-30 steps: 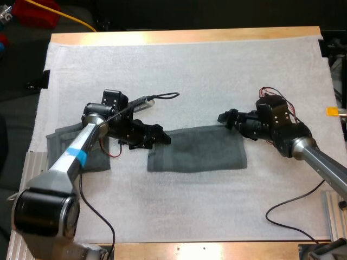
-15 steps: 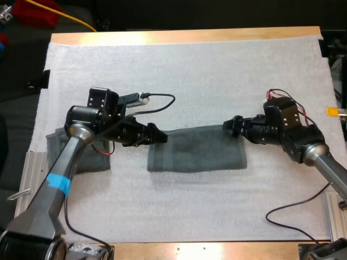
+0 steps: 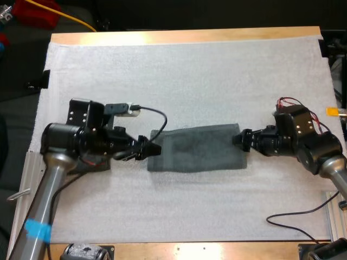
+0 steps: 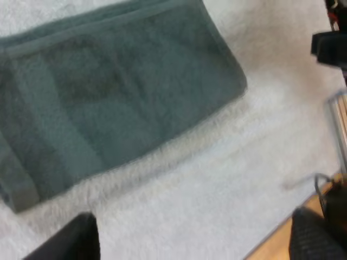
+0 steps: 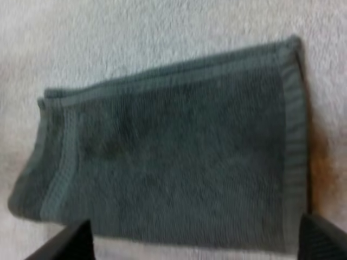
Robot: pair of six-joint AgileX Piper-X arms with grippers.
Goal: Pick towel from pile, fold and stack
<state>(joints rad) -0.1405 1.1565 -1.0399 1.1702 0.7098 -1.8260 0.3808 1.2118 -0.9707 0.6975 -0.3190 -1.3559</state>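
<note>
Grey-green and folded, the towel (image 3: 196, 147) lies flat on the white mat (image 3: 190, 70) near the table's (image 3: 184, 36) middle, a little toward its near edge. Over the last second we have drawn both arms up and away from it. Our left tool (image 3: 153, 149) now sits at the towel's left end and our right tool (image 3: 239, 140) at its right end. Both wrist views show the fingers standing apart and clear of the cloth. The towel kept its shape as we let go, so we judge this fold finished; another fold or the stacking remains.
</note>
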